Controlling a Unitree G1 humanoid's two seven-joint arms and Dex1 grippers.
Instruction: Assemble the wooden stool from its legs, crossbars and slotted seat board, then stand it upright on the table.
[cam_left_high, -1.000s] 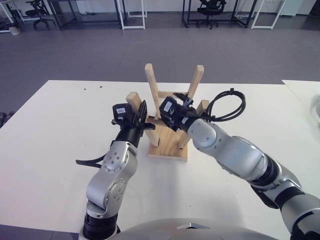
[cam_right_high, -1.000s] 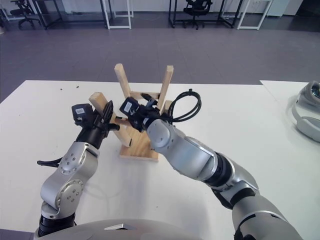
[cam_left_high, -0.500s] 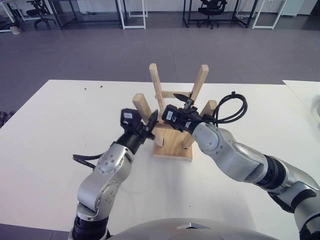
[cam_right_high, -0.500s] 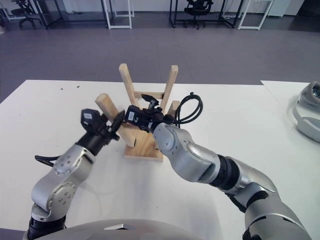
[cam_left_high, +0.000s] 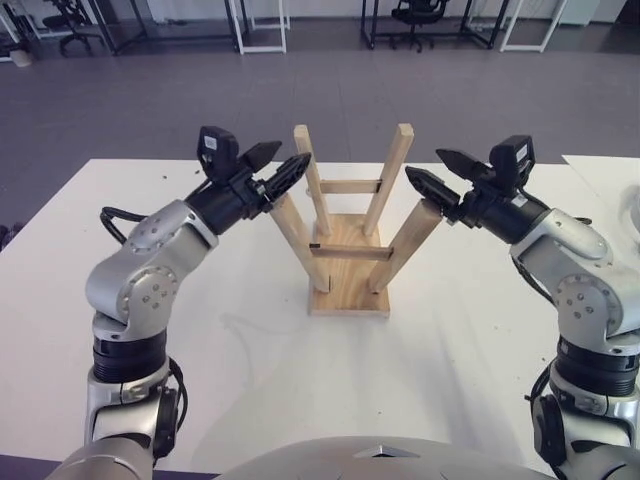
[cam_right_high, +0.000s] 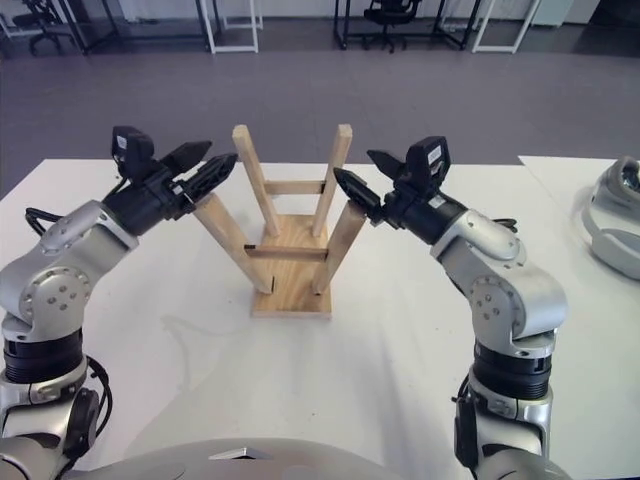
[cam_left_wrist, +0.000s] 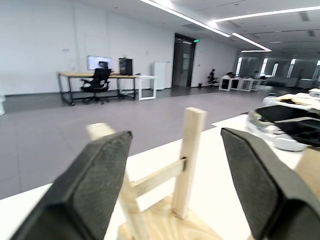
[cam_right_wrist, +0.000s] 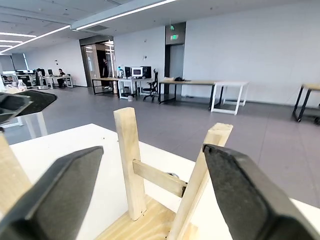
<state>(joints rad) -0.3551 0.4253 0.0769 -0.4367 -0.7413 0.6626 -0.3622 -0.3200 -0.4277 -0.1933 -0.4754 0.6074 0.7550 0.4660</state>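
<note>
Though wide open, left tool (cam_left_high: 284, 159) and right tool (cam_left_high: 428, 168) empty beside stool (cam_left_high: 348, 288).

White table (cam_left_high: 200, 330) bears the upturned stool (cam_left_high: 349, 287), seat down

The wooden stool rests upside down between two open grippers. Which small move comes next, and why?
Probably shut the open right gripper on the near right leg: the pale wooden stool rests seat-down, legs up, and the left gripper is open too, so nothing holds it.
</note>
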